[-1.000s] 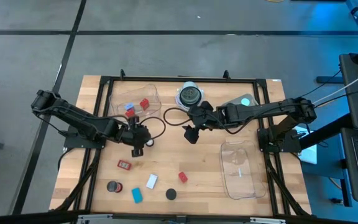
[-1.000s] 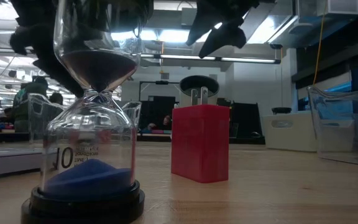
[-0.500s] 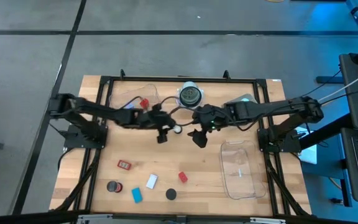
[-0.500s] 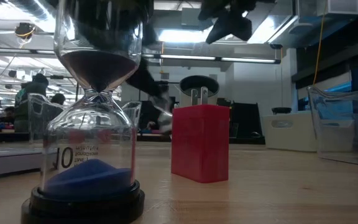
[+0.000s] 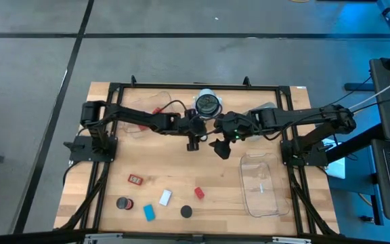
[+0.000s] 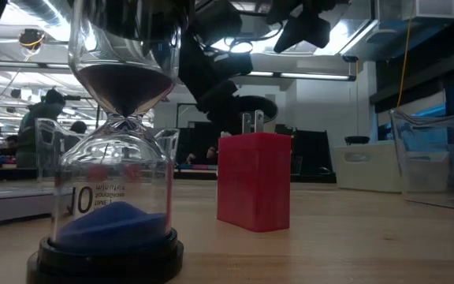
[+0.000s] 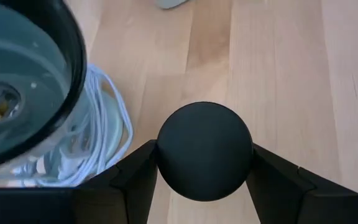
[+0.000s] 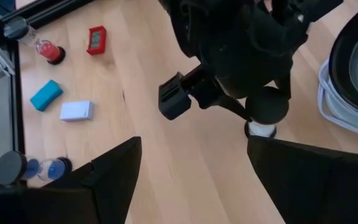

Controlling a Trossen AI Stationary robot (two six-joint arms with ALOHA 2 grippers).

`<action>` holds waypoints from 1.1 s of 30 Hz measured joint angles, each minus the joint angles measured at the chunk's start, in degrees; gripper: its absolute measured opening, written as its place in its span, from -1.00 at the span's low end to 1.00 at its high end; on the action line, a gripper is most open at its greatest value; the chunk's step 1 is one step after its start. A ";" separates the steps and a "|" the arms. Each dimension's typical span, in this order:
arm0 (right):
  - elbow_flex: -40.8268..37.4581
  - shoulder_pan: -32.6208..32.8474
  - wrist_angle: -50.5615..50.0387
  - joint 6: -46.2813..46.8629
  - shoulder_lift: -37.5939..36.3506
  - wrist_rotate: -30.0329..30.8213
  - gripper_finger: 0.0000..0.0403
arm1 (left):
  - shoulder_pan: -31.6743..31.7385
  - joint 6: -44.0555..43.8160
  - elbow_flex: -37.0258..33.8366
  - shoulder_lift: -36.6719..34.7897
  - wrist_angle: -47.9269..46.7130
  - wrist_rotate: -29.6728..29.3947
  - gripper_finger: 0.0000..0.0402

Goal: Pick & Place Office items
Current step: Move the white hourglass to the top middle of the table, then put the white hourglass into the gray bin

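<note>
My left gripper (image 5: 193, 140) hangs over the table's middle, shut on a black round piece (image 7: 204, 151). A white part (image 8: 261, 130) shows below that piece. My right gripper (image 5: 220, 148) hovers just to its right, open, with nothing between its fingers (image 8: 114, 180). On the near left of the table rest a red-framed tag (image 5: 135, 179), a white block (image 5: 165, 197), a blue block (image 5: 149, 212), a red block (image 5: 199, 193) and two small black-capped hourglasses (image 5: 122, 203) (image 5: 187, 211). My left gripper pinches the black round piece by two opposite sides of its round rim (image 7: 161, 152), one finger on each side. The fingers slant down, coming from the table's left. The piece is lifted clear of the table.
A clear tray (image 5: 259, 183) lies at the right. Another clear tray (image 5: 147, 108) at the back left holds a red piece. A round white-rimmed dark object (image 5: 207, 103) with a white cord (image 7: 107, 134) sits just beyond the grippers. A black frame (image 5: 114, 87) borders the table.
My left gripper has swung from the table's left toward its middle, carrying the black round piece, and now hangs beside the white-rimmed object. My right gripper has drifted a little up and toward the table's right edge, staying open.
</note>
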 joint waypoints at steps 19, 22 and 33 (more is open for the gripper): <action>0.00 0.00 -1.75 -1.08 0.00 1.28 0.47 | 0.07 0.64 1.88 0.13 -0.81 0.57 0.32; 0.00 0.00 -2.01 -1.08 0.00 1.29 0.47 | 0.06 2.10 3.44 -0.31 -3.95 0.00 0.35; 0.00 -0.48 -2.26 -3.81 0.02 1.97 0.47 | -0.61 -3.19 4.74 -11.35 -24.60 -5.52 0.25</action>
